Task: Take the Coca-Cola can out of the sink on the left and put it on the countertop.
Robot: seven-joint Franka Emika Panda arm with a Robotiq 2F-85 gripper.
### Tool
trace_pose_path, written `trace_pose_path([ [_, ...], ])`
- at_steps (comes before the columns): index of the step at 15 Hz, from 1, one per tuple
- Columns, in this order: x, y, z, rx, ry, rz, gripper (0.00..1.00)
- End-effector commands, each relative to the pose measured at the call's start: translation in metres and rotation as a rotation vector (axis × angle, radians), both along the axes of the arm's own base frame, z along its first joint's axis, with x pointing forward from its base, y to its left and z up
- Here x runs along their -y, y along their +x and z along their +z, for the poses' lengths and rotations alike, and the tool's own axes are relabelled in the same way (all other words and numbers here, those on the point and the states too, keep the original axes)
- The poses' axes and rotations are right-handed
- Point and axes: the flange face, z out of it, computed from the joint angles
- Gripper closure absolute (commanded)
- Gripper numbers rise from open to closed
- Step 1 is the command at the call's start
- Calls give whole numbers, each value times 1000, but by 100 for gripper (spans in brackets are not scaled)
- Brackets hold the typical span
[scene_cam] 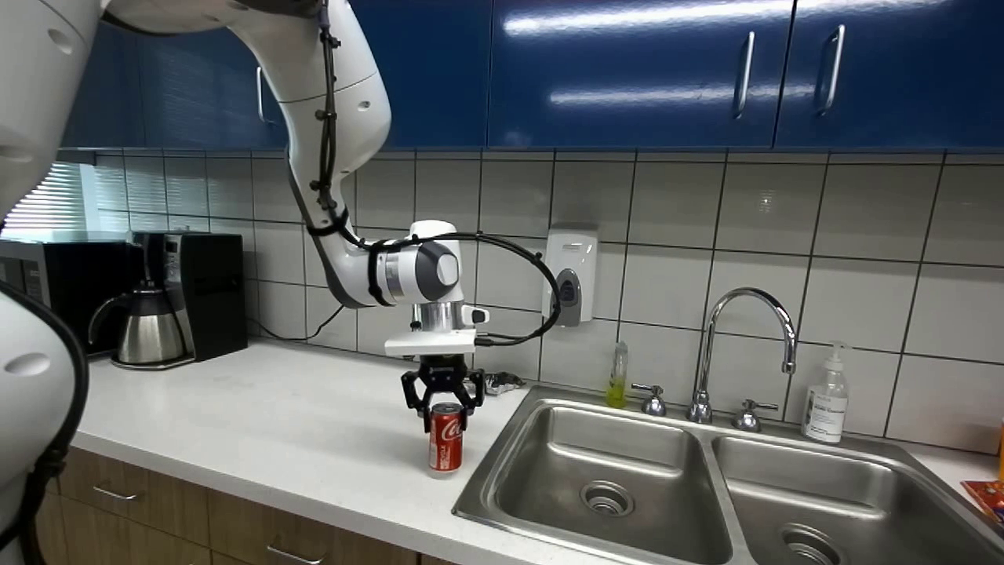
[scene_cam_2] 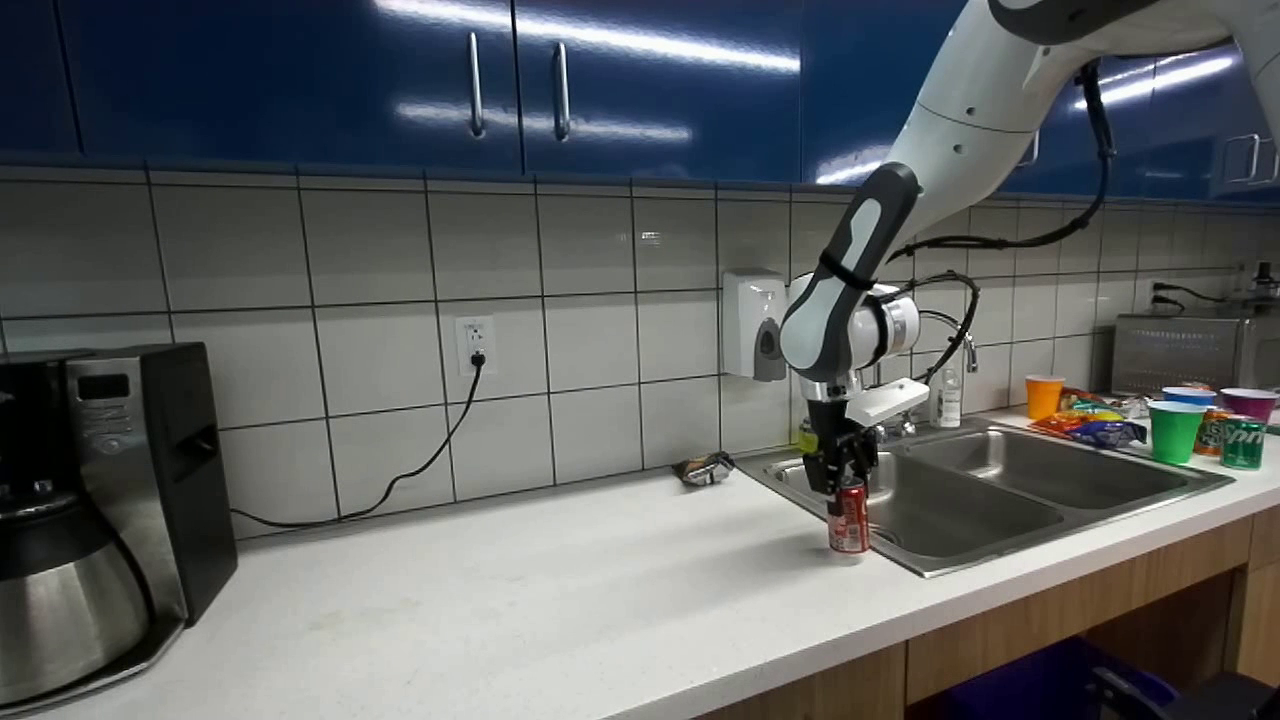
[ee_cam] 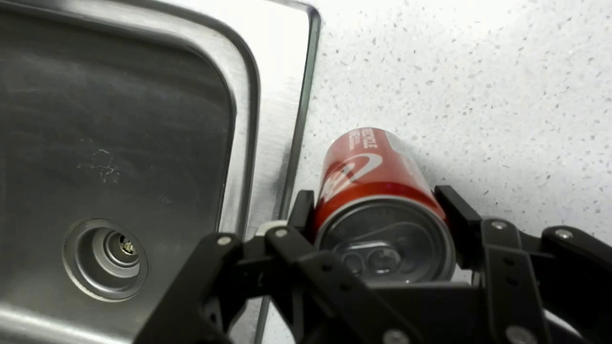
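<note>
We find the gripper (scene_cam: 445, 421) pointing down, its 2 black fingers (ee_cam: 302, 210) drawn in against opposite sides of the Coca-Cola can (ee_cam: 375, 177) and gripping it near the top; the gap between them is the can's own width. The can is upright in both exterior views, and in the wrist view we see its lid and pull tab. We place it at the countertop (scene_cam: 274, 416), just beside the rim of the steel sink (ee_cam: 282, 71) and outside its 2 basins. Its base appears to rest on the countertop, though from these angles we cannot be certain of full contact.

In the wrist view we record the drain (ee_cam: 105, 260) of the basin nearest the can. Along the back of the sink stand a chrome faucet (scene_cam: 704, 357) with 2 handles, a bottle of yellow-green liquid (scene_cam: 617, 384) and a pump bottle (scene_cam: 826, 404). A white dispenser (scene_cam: 570, 275) is mounted on the tiled wall (scene_cam: 674, 204).

In an exterior view we note a crumpled wrapper (scene_cam_2: 705, 469) by the wall, near the back corner of the sink. Past the far basin sit snack packets (scene_cam_2: 1090, 428), 4 cups (scene_cam_2: 1175, 432) (orange, green, blue and purple) and a green can (scene_cam_2: 1242, 442). At the opposite end of the countertop, well apart from the Coca-Cola can, stands a coffee maker (scene_cam_2: 175, 480) with a steel carafe (scene_cam_2: 65, 610). Blue cabinets (scene_cam: 627, 71) hang above.
</note>
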Motion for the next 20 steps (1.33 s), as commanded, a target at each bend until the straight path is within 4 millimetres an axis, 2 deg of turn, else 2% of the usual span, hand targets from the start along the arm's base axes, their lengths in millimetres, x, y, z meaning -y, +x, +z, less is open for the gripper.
trace_pose_path([
  [1,-1,-6,7,17,-7,16,60],
  [20,1,-16,-6,10,-19,15,60],
])
